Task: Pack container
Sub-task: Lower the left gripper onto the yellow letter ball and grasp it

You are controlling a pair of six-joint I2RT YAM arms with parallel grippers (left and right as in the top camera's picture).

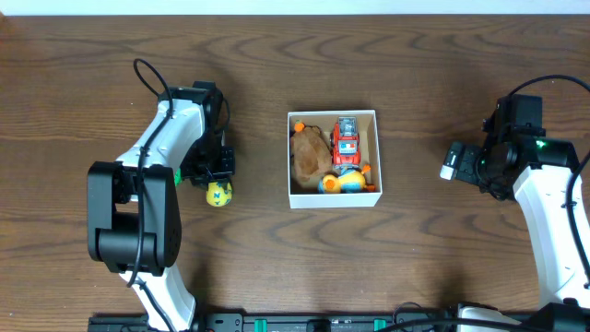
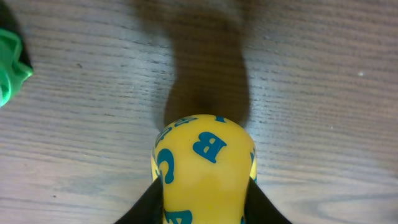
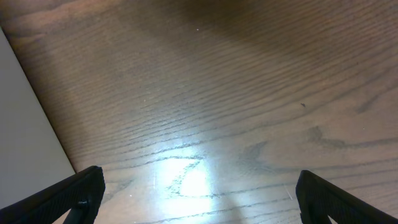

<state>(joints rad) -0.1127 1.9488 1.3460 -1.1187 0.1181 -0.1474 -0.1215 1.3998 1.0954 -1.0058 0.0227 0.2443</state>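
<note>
The container (image 1: 333, 196) is a white square box at the table's middle, holding a brown toy (image 1: 307, 153), a red toy truck (image 1: 347, 140) and an orange and blue toy (image 1: 345, 181). My left gripper (image 1: 218, 181) is left of the box, shut on a yellow egg-shaped toy with blue letters (image 1: 218, 195). In the left wrist view the yellow toy (image 2: 204, 168) sits between the black fingers, above the wood. My right gripper (image 1: 454, 160) is open and empty far right of the box; its wrist view shows only bare wood between the fingertips (image 3: 199, 193).
A green piece (image 2: 11, 67) shows at the left edge of the left wrist view, and a green spot (image 1: 177, 176) by the left arm. The box's side (image 3: 25, 112) runs along the left of the right wrist view.
</note>
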